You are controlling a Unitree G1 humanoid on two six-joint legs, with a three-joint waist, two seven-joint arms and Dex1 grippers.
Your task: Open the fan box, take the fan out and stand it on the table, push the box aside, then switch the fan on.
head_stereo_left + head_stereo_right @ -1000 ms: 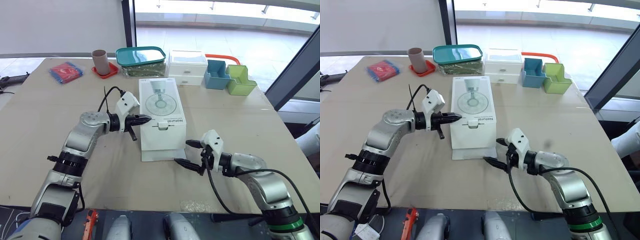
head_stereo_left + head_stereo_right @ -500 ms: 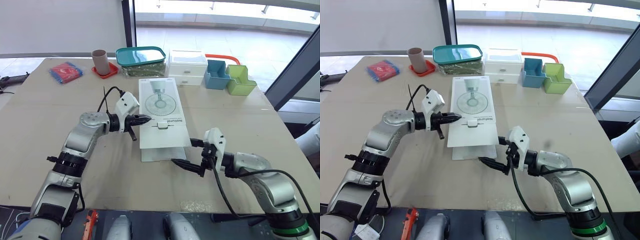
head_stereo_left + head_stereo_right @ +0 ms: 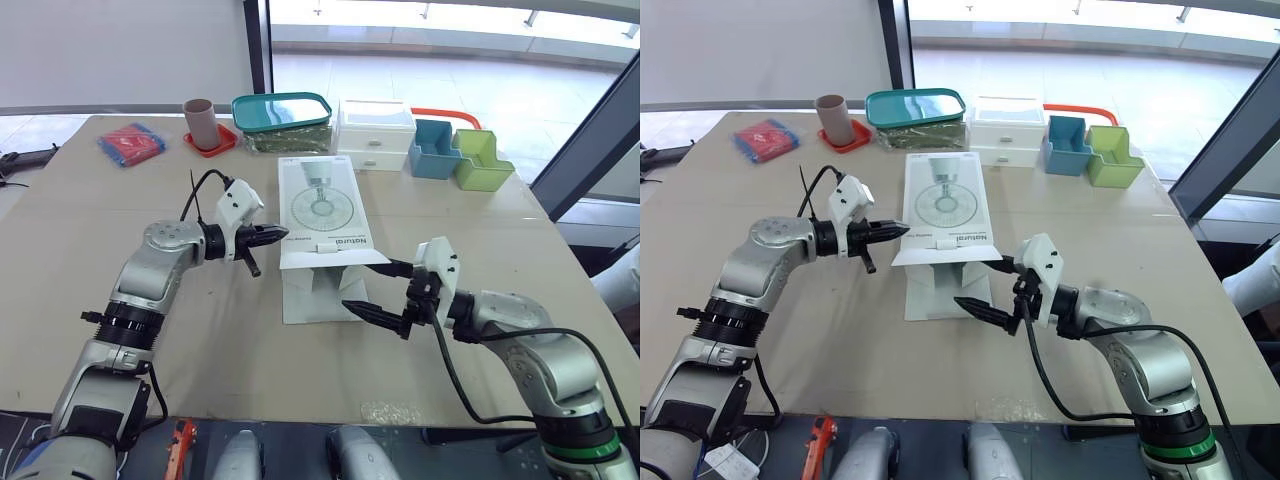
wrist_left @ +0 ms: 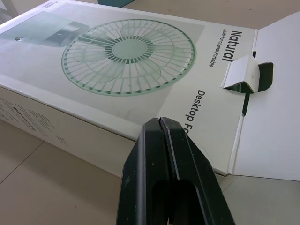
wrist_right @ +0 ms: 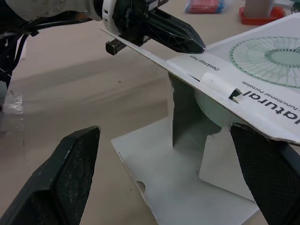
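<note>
Here fan box (image 3: 322,205) lid meets spread right fingers (image 3: 372,314); left fingers (image 3: 266,236) pressed together alongside

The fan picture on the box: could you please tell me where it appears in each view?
Left eye view: fan picture, centre, on the box's top face.
Right eye view: fan picture, centre.
Left wrist view: fan picture, beyond the shut fingers.
Right wrist view: fan picture, past the left gripper, partly cropped.
Shared landmark: left gripper at the lid's edge.
</note>
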